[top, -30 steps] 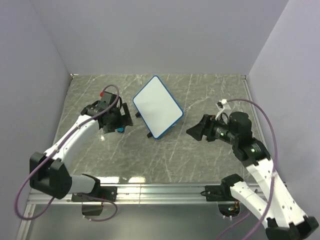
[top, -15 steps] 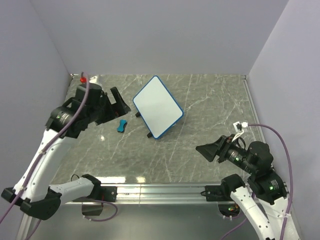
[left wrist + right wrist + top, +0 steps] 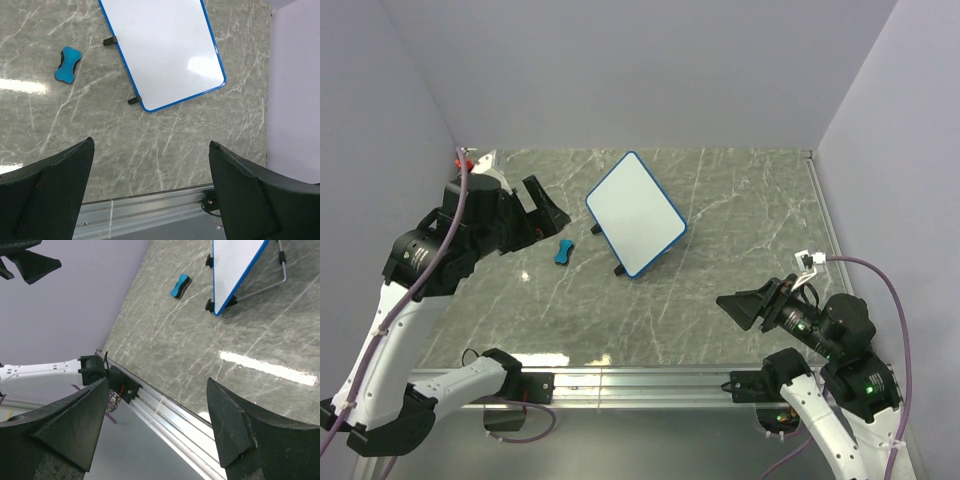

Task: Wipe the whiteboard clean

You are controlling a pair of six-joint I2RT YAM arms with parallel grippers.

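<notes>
The left gripper [image 3: 546, 208] hangs raised, jaws spread wide, holding nothing. Just ahead of it lies the blue eraser [image 3: 561, 251]; beyond that the whiteboard [image 3: 635, 212] stands tilted, its face plain white. The right gripper [image 3: 744, 304], well apart from the board, gapes wide, empty.

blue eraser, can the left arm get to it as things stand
Probably yes: the eraser lies alone on the table near the open left gripper, apart from the whiteboard, nothing between them.

Bright, sharp views; glare on the whiteboard [image 3: 162, 50] and table [image 3: 175, 150], shadows seemingly faint.
</notes>
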